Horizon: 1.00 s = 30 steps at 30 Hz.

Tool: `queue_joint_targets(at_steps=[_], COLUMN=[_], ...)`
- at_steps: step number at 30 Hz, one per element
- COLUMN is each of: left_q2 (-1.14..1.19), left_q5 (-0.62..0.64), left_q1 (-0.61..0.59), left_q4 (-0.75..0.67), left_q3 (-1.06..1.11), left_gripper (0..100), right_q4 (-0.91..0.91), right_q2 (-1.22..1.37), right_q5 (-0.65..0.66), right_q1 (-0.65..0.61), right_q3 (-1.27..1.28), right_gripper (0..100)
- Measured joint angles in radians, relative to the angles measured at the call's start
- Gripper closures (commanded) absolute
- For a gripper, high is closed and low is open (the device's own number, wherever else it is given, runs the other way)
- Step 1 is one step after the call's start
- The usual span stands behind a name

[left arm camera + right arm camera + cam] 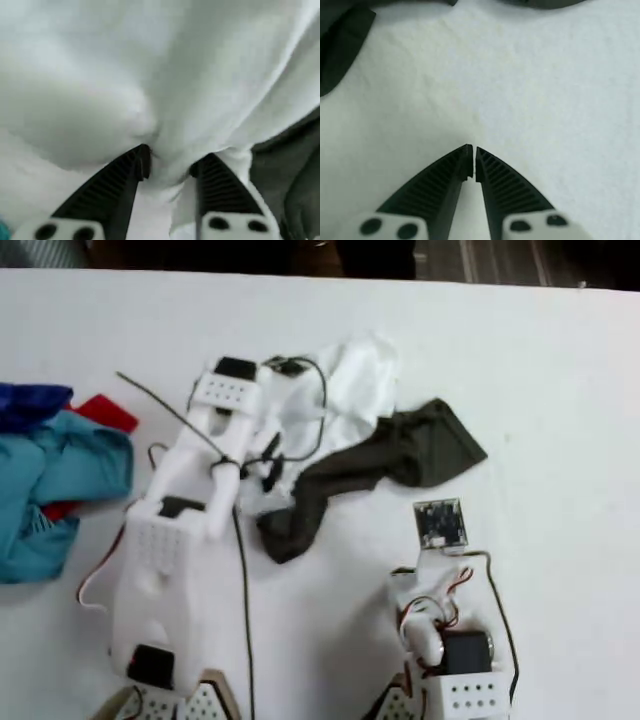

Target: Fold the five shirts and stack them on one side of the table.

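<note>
A crumpled white shirt (350, 390) lies at the middle of the table, and a dark grey shirt (390, 460) overlaps its near right side. The left arm (190, 500) stretches from the near edge to the white shirt. My left gripper (170, 167) is shut on a bunched fold of the white shirt (150, 75), with the dark grey shirt (290, 170) just beside it. My right gripper (474, 160) is shut on nothing over bare table, short of the dark grey shirt (340, 45). The right arm (440, 640) sits folded at the near right.
A loose pile at the left edge holds a teal shirt (60, 490), a red shirt (105, 412) and a navy shirt (30, 400). Black cables (240, 570) trail along the left arm. The white table (560, 390) is bare at the right and far side.
</note>
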Motion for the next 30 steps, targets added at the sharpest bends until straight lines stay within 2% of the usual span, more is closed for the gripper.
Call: queue_joint_targets(at_steps=[2,7,14,17,24,30], left_q2=[0.006,0.009,-0.135,-0.264,-0.557,-0.637], left_q5=[0.000,0.000,0.000,0.000,0.000,0.000], left_q1=[-0.002,-0.029,-0.181,-0.311,-0.703,-1.014], left_q4=[0.038,0.121,0.127,0.129,0.129,-0.026], left_q3=[-0.054,-0.201,-0.227,-0.227,-0.227,-0.229], left_gripper=[98,98,98,98,98,98], right_q4=[0.000,0.000,0.000,0.000,0.000,0.000], right_q2=[0.000,0.000,0.000,0.000,0.000,0.000], right_q5=[0.000,0.000,0.000,0.000,0.000,0.000], right_q1=[0.000,0.000,0.000,0.000,0.000,-0.046], right_q3=[0.000,0.000,0.000,0.000,0.000,0.000], right_gripper=[97.8,97.8,97.8,97.8,97.8,97.8])
